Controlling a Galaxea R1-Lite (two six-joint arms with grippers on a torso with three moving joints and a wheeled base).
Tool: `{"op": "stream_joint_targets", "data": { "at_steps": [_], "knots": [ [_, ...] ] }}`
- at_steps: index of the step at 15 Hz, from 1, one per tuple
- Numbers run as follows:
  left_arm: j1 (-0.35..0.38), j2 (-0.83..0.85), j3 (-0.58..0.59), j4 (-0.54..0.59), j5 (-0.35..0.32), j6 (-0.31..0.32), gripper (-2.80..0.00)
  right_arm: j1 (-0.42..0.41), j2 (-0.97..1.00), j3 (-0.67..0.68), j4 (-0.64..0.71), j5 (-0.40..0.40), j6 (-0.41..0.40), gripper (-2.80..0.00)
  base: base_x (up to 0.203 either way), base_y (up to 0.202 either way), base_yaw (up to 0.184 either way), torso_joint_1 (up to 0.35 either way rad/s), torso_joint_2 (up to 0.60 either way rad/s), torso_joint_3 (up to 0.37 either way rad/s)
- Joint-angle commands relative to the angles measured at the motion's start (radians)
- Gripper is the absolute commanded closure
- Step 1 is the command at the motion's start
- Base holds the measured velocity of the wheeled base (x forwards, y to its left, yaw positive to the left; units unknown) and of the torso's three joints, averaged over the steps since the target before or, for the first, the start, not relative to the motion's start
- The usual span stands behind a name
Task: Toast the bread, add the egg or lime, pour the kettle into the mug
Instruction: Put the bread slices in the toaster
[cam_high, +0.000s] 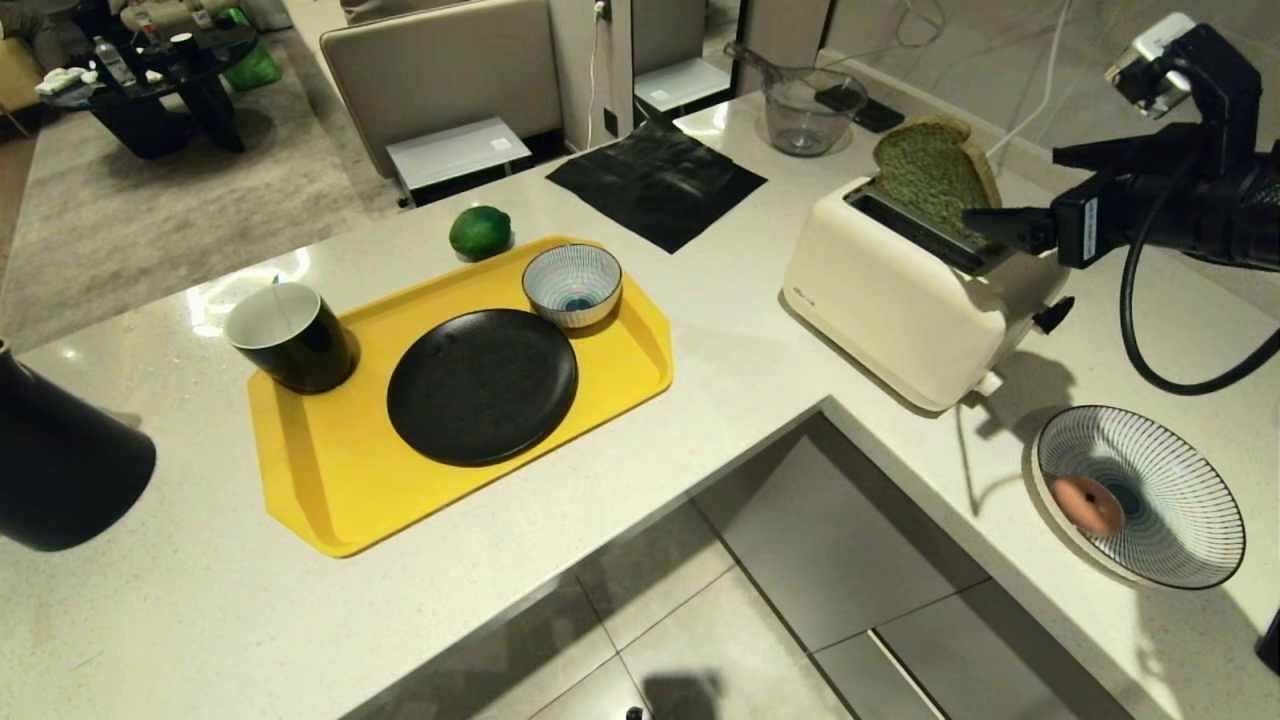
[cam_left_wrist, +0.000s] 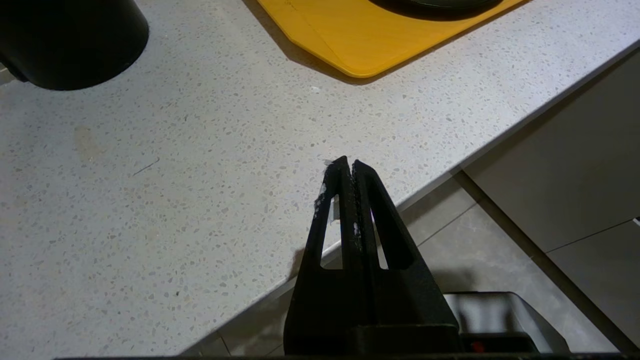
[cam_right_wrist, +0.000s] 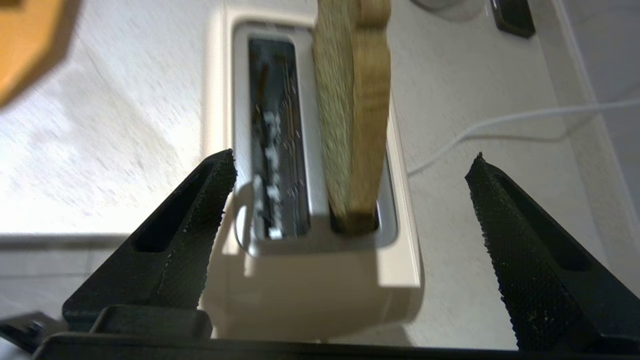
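Observation:
The bread (cam_high: 930, 175) stands tilted in the far slot of the cream toaster (cam_high: 900, 310), most of the slice sticking out. My right gripper (cam_high: 1010, 185) hovers just to its right, open, holding nothing. In the right wrist view the bread (cam_right_wrist: 350, 100) rises from the toaster (cam_right_wrist: 310, 290) between the wide-apart fingers of this gripper (cam_right_wrist: 352, 156). The lime (cam_high: 480, 231) lies behind the yellow tray (cam_high: 330, 470). The mug (cam_high: 290, 335) stands on the tray's left corner. The egg (cam_high: 1088, 503) rests in a striped bowl (cam_high: 1180, 480). The kettle (cam_high: 60, 460) is at the far left. My left gripper (cam_left_wrist: 348, 162) is shut, parked over the counter edge.
A black plate (cam_high: 482, 385) and a small striped bowl (cam_high: 572, 285) sit on the tray. A black mat (cam_high: 655, 180) and a clear jug (cam_high: 805, 105) lie behind the toaster. The counter is L-shaped, with tiled floor (cam_high: 760, 620) in the notch. In the left wrist view the kettle (cam_left_wrist: 70, 40) stands near the tray corner (cam_left_wrist: 360, 45).

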Motion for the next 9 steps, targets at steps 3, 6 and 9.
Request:
{"op": "stream_joint_targets", "data": {
  "at_steps": [3,6,9],
  "knots": [
    [0.000,0.000,0.000,0.000,0.001,0.001,0.00,0.025,0.053,-0.081,-0.003,0.020,0.035,-2.80,0.000,0.000,0.000,0.000,0.00,0.000],
    [0.000,0.000,0.000,0.000,0.001,0.001,0.00,0.024,0.081,-0.118,-0.003,0.019,0.036,-2.80,0.000,0.000,0.000,0.000,0.00,0.000],
    [0.000,0.000,0.000,0.000,0.001,0.001,0.00,0.024,0.081,-0.126,-0.004,0.020,0.082,-2.80,0.000,0.000,0.000,0.000,0.00,0.000]
  ]
}}
